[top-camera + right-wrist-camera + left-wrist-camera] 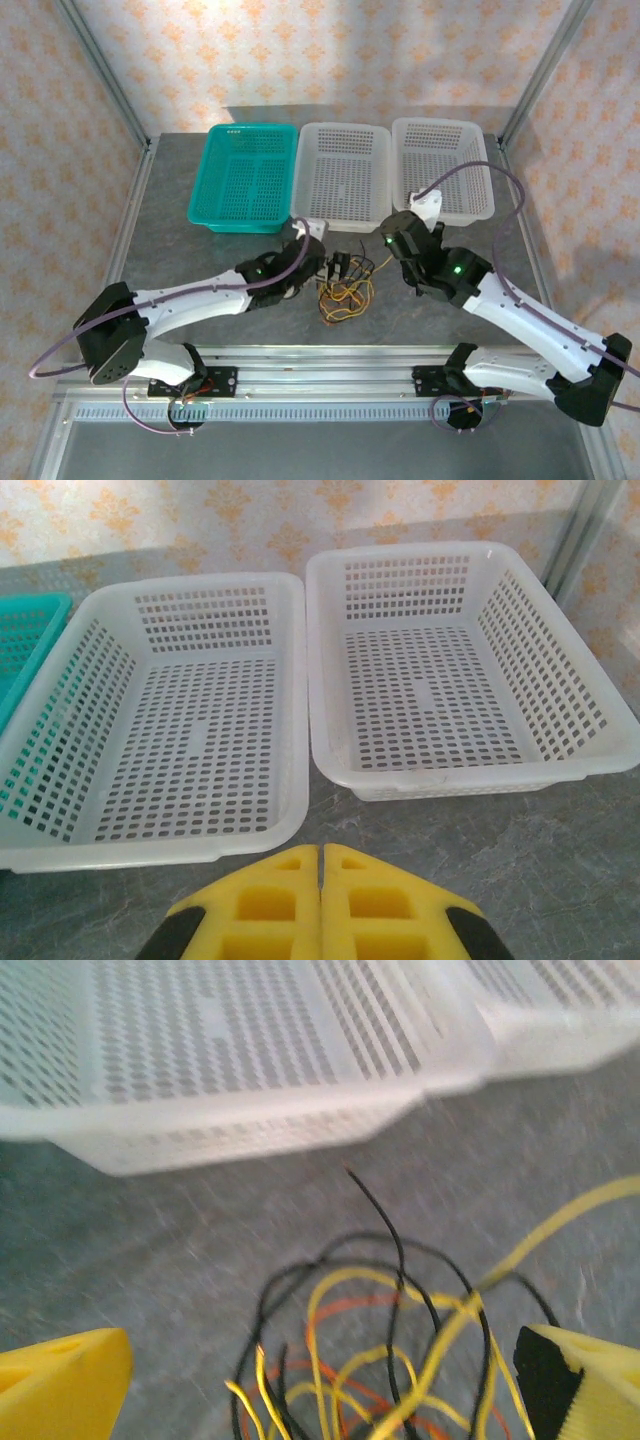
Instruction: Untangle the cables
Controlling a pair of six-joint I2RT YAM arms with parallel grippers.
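The cables [345, 290] lie as a loose tangle of black, yellow and orange strands on the grey table, between the two arms. My left gripper [336, 265] hangs open over the tangle's left side. In the left wrist view the cables [400, 1350] loop between its wide-apart yellow fingers [60, 1385], and none is pinched. One yellow strand [590, 1200] rises off to the right, towards the right arm. My right gripper [397, 236] is just right of the tangle, pointing at the baskets. It is shut [321, 858], pads pressed together, and no cable shows at the seam.
Three baskets stand in a row at the back: a teal one [215, 195], a middle white one [300, 170] and a right white one [490, 180]. All three look empty. The middle basket's near wall [250, 1130] is close ahead of the left gripper.
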